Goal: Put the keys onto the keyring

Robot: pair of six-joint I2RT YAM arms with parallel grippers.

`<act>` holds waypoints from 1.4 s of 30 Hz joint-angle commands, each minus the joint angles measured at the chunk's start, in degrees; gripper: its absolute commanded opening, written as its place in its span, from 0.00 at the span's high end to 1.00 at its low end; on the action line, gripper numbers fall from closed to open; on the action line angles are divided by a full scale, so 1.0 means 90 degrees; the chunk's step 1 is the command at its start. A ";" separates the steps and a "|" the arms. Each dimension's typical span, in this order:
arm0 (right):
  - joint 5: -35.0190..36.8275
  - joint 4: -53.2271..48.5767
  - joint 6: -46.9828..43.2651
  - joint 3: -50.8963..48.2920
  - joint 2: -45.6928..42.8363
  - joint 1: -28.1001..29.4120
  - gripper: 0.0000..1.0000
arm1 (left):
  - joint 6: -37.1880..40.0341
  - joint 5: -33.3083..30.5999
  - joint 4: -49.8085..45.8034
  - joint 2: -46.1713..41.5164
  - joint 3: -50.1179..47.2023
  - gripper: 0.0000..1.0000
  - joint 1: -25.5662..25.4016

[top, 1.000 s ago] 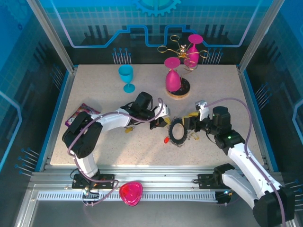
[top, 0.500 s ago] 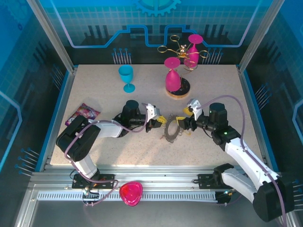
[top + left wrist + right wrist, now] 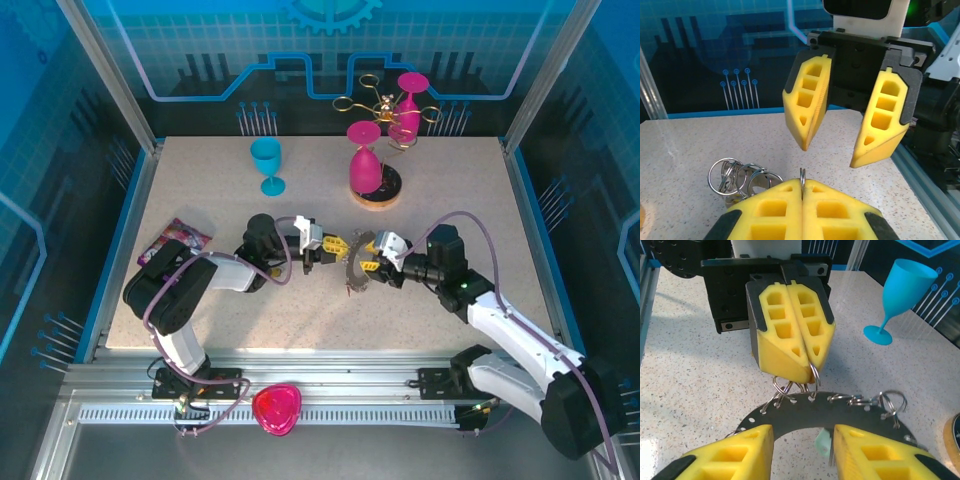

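The keyring (image 3: 825,407) is a flat grey ring with holes and silvery wire loops along its rim. In the top view the keyring (image 3: 354,266) stands nearly on edge between both grippers. My left gripper (image 3: 802,187) is shut on one wire loop (image 3: 802,175), and from the right wrist the same left gripper (image 3: 809,374) pinches that loop at the ring's rim. My right gripper (image 3: 802,436) is open, its fingers (image 3: 725,455) under the ring's arc. A small pale green piece (image 3: 823,441) hangs beside one finger. I cannot make out any brass-headed keys.
A blue goblet (image 3: 267,160) stands at the back left. A pink goblet (image 3: 364,160) rests upside down on a round base (image 3: 380,198), and a gold wire stand (image 3: 385,112) holds another behind it. A small packet (image 3: 180,238) lies at the left.
My left arm has lifted the keyring, and the ring has tipped from face-up to nearly on edge. The left gripper still pinches a loop on its rim.
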 commanded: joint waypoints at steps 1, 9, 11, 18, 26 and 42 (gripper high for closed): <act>-0.0257 0.0414 -0.0274 -0.0037 0.0077 0.0125 0.64 | -0.0048 0.0459 0.0435 -0.0172 0.0020 1.00 -0.0015; -0.0426 0.0627 -0.0185 0.0041 0.0370 0.0223 0.75 | -0.0020 0.0618 0.0377 -0.0218 0.0082 1.00 -0.0057; -0.0440 0.0680 -0.0164 0.0041 0.0428 0.0233 0.76 | -0.0019 0.0628 0.0361 -0.0235 0.0083 1.00 -0.0060; -0.0387 0.0913 -0.0067 0.0048 0.0612 0.0267 0.78 | 0.0000 0.0658 0.0335 -0.0213 0.0107 1.00 -0.0076; -0.0415 0.1171 0.0019 0.0079 0.0815 0.0313 0.81 | 0.0006 0.0714 0.0293 -0.0203 0.0111 1.00 -0.0108; -0.0657 0.0551 -0.0066 0.0368 0.1052 0.0340 1.00 | 0.0232 0.0216 0.0007 -0.0082 -0.0134 0.86 -0.0069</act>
